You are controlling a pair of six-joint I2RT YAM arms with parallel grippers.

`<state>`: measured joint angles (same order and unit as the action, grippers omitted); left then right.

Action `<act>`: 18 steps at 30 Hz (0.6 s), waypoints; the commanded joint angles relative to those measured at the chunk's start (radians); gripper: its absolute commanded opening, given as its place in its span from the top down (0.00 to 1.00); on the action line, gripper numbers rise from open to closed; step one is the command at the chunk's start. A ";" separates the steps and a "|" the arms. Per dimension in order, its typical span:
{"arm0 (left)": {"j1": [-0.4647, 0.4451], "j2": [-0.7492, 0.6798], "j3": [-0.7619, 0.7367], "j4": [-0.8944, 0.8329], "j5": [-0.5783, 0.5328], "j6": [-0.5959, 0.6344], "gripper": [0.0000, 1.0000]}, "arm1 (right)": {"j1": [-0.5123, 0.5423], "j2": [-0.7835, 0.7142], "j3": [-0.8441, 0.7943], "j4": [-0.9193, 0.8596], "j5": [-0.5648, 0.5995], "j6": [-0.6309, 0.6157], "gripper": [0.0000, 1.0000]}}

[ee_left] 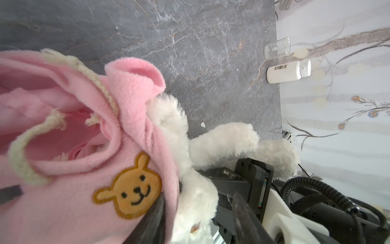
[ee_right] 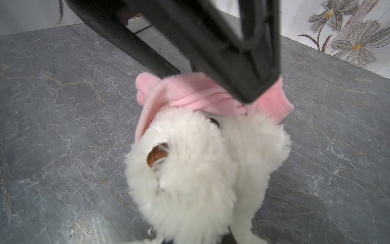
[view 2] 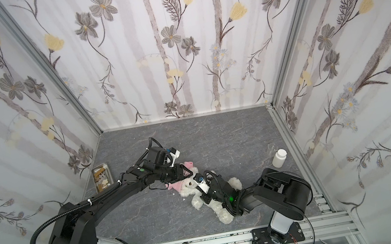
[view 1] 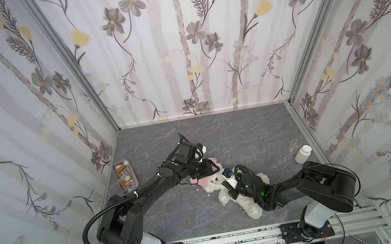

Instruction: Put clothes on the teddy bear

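left hand (view 1: pixel 215 169) part-open at pink hoodie (ee_left: pixel 63 200) hem; right hand (view 1: pixel 225 186) clamped in teddy bear (view 1: pixel 250 204) fur.
Bear lies mid-worktop (view 1: pixel 244 133), hoodie only capping its head. Risk: loose hem slides back off; one-point fur hold lets bear twist.

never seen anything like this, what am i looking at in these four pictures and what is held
Two black robot arms work on a grey table. Both top views look down from overhead; the other two come from cameras on each arm's wrist. A white teddy bear lies in the middle, a pink hoodie bunched at its head. The left gripper stands open at the hoodie's edge; the right gripper is shut, seemingly pinching the bear. A metal tray, a white bottle and a clear beaker sit aside.
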<state>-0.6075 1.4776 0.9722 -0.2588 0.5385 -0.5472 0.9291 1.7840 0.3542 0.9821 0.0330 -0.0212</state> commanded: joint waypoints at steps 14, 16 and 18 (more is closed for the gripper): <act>0.233 0.075 0.039 0.003 -0.159 0.234 0.57 | -0.001 -0.001 -0.002 -0.046 -0.008 -0.038 1.00; 0.232 0.164 0.101 -0.003 -0.113 0.276 0.63 | 0.000 0.001 -0.001 -0.045 -0.007 -0.039 1.00; 0.231 0.242 0.150 -0.025 -0.102 0.315 0.68 | 0.000 0.005 0.000 -0.038 -0.007 -0.038 1.00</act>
<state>-0.3794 1.6516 1.0744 -0.2615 0.3855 -0.3271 0.9291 1.7802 0.3515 0.9855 0.0322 -0.0463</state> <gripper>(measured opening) 0.332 0.116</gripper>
